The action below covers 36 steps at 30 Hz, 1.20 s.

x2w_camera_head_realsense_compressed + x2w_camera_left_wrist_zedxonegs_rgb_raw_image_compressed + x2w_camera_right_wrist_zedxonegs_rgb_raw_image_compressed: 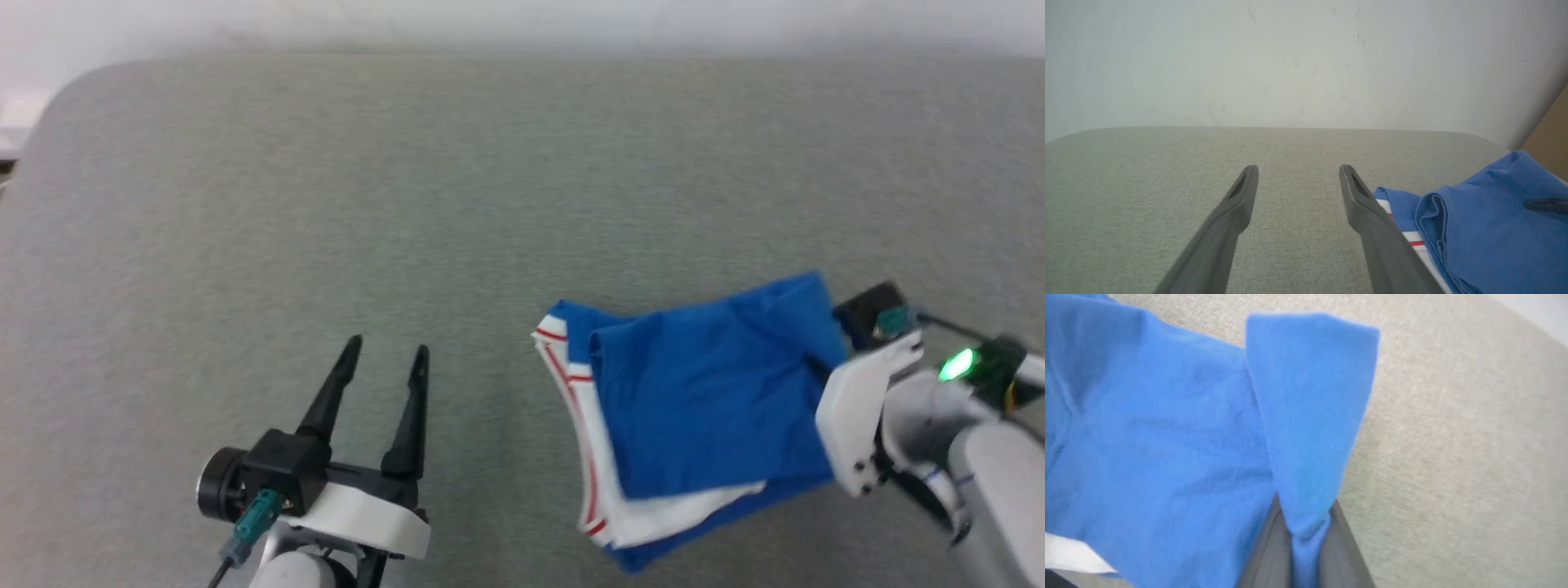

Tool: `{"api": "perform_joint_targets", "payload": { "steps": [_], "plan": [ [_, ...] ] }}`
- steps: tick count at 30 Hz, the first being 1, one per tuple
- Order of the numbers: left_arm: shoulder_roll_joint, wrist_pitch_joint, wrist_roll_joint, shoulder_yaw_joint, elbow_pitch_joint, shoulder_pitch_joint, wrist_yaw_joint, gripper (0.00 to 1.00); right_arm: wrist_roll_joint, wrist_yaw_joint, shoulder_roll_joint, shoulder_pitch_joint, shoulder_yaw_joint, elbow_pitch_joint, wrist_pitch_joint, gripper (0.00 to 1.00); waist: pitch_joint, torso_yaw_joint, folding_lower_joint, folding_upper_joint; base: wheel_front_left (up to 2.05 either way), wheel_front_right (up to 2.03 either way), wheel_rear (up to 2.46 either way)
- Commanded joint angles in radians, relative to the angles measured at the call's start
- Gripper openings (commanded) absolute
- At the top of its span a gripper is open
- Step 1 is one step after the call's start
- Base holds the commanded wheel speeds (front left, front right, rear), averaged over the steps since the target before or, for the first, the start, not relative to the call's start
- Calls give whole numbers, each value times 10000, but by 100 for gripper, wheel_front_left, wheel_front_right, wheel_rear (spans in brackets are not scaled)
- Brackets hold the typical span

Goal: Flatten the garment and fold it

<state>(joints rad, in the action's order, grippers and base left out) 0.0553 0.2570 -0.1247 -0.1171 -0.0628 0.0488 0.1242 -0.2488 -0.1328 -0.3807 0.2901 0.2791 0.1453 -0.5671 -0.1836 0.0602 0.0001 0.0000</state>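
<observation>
Royal-blue jersey T-shirt with white sleeves and red-and-white striped trim point(702, 400) lies as a loose folded stack on the grey woven-fabric tabletop point(408, 163), at the lower right in the head view; layers are uneven, with white cloth and trim poking out along the left and lower edges, so I judge it folded but not squared up; right gripper point(1306, 555) is pressed together on a raised blue flap at the stack's right edge, probably to lift or drag that layer; left gripper point(387, 349) is spread wide and holds nothing, well apart from the stack over bare table, likely kept out of the way. The right wrist view shows the pinch itself, cloth squeezed between both fingers; the head view hides this behind cloth and the white wrist housing; the left wrist view adds the rolled fold edge and a dark fingertip on the blue.
</observation>
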Motion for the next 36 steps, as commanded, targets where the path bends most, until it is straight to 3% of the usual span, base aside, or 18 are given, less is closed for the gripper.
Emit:
{"api": "perform_joint_targets", "payload": {
  "steps": [1,9,15,18,22,28,36],
  "plan": [
    [-28,47,-45,-77,53,153,65,100,122,21,-228,322,77,-144,-94,0,-231,-975,-1,0,0,0,0],
    [39,47,-47,-937,285,1305,65,100,377,21,-2663,1765,521,-786,-810,0,-1659,-2351,-1,0,0,0,0],
    [274,47,-78,-1414,718,2250,65,100,433,21,-4258,2139,21,-328,-207,0,-2839,-2544,-1,0,0,0,0],
    [370,47,-211,-1550,989,2538,65,100,421,21,-4747,2102,-405,225,280,0,-3346,-2466,-1,0,0,0,0],
    [512,47,-464,-1716,1370,2860,65,100,711,21,-4965,2006,-1300,1093,1057,0,-3941,-2203,-1,0,0,0,0],
    [672,47,-600,-1666,1871,3124,65,100,1477,21,-4772,1945,-2591,1838,2118,0,-4610,-1823,-1,0,0,0,0],
    [737,47,-637,-1504,1965,3235,65,100,2371,21,-4384,2035,-3780,2656,2499,0,-4864,-1574,-1,0,0,0,0]
  ]
}}
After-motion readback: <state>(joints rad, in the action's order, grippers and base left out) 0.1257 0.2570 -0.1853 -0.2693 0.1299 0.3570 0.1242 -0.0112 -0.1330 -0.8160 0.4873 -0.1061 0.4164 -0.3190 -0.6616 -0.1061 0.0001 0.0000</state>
